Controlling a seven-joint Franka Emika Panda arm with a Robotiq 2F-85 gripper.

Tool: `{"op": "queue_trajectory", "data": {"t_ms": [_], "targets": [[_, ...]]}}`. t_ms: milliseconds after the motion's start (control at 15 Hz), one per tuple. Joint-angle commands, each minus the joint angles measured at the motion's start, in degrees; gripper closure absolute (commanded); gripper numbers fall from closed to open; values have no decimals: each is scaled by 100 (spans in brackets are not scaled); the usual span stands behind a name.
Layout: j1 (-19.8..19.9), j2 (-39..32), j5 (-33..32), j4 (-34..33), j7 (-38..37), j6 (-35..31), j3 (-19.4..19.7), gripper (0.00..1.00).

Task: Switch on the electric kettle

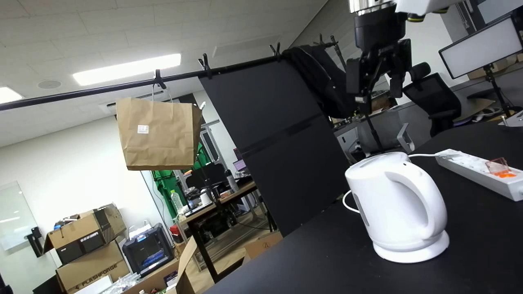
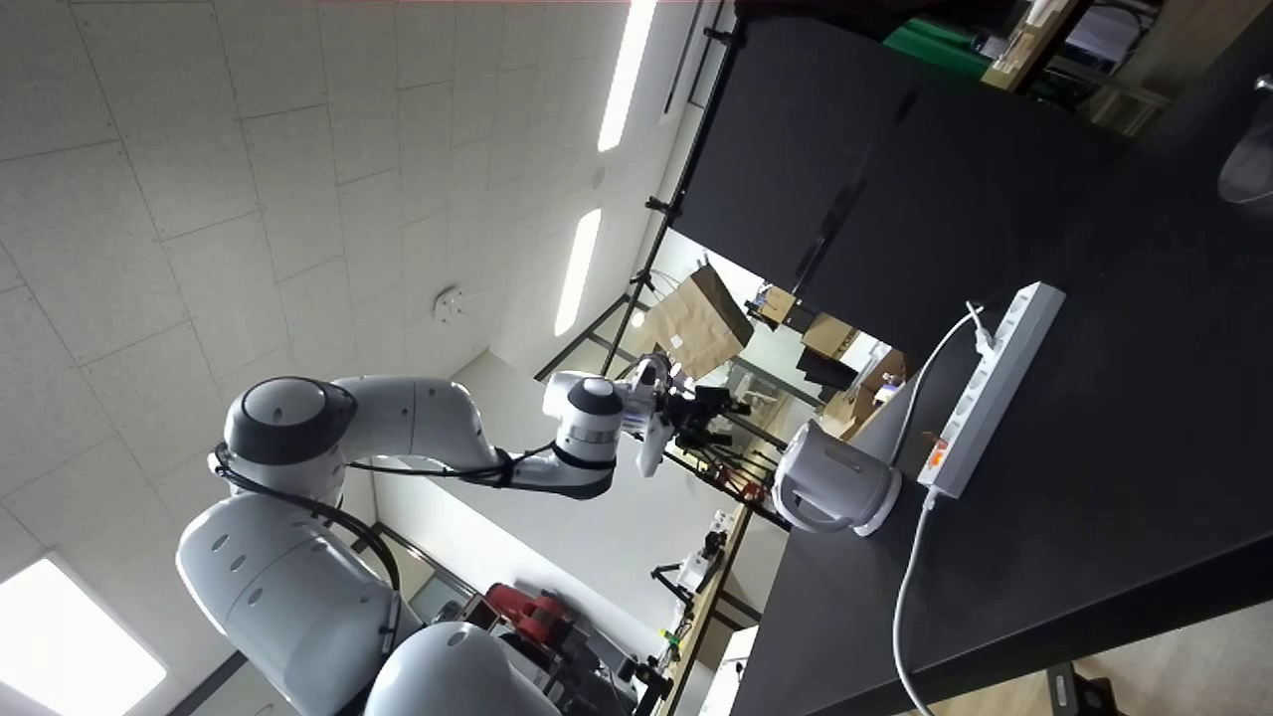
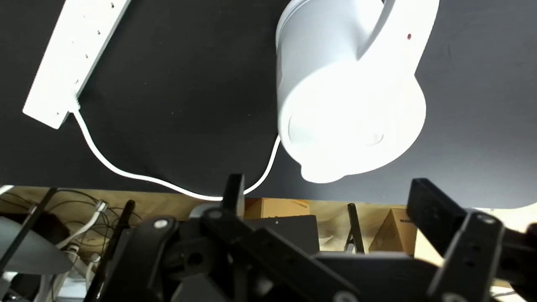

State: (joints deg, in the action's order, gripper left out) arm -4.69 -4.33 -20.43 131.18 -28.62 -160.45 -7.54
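Note:
The electric kettle (image 1: pixel 388 208) stands upright on its round white base (image 1: pixel 412 250) on the black table. It shows also in an exterior view (image 2: pixel 833 475) and from above in the wrist view (image 3: pixel 348 109), where its lid is overexposed. Its loop handle (image 3: pixel 413 37) points away from my fingers in the wrist view and carries a small red dot. I cannot make out the switch's position. My gripper (image 1: pixel 378 96) hangs above the kettle, apart from it, fingers spread with nothing between them. It shows also in an exterior view (image 2: pixel 734 423) and the wrist view (image 3: pixel 326 186).
A white power strip (image 2: pixel 995 388) with an orange switch lies on the black table (image 2: pixel 1094 418) beside the kettle. A white cord (image 3: pixel 147 178) runs from it to the kettle, near the table edge. A black panel (image 1: pixel 282 147) and boxes (image 3: pixel 396 230) stand beyond the edge.

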Motion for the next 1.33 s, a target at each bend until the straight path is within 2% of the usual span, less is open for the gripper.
{"op": "queue_trajectory", "data": {"t_ms": [0,467,533,1000,1267], "targets": [[-258,-561,88,-503,-621,317,-156,0],[-593,-1188,287,-889,-672,338,-290,0],[-895,-1211,581,-910,-478,346,-16,0],[-1091,-1395,1603,-1127,-15,792,-14,0],[-1156,-1368,1661,-1181,-20,1084,77,0]]}}
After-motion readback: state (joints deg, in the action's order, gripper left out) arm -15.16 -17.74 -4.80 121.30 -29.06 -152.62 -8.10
